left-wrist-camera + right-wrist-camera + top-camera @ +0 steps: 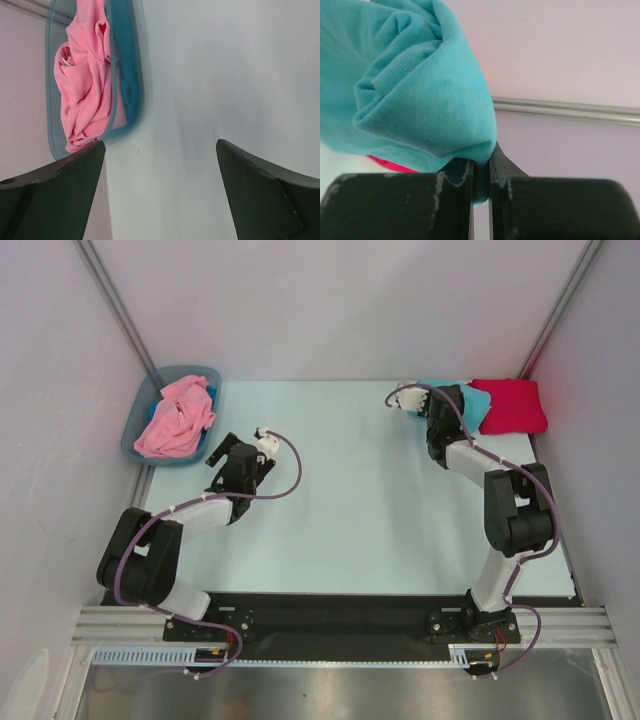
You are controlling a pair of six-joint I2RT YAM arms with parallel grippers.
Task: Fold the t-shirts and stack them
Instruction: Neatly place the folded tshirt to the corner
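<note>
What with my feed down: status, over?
Left hand open, empty. Right hand shut on teal shirt by red shirt. Pink shirt in bin. Nothing blocking.

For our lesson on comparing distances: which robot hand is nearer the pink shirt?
Left. The left hand is open beside the bin holding the pink shirt; the right hand is across the table, shut on the teal shirt.

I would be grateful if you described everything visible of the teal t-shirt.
The teal t-shirt is soft knit cloth with a stitched seam, bunched into loose folds rather than lying flat. The right gripper is shut on one fold, pinching it between both fingers. It is at the table's far right, beside the red t-shirt, a strip of which shows beneath it. From above, the right arm hides much of it.
</note>
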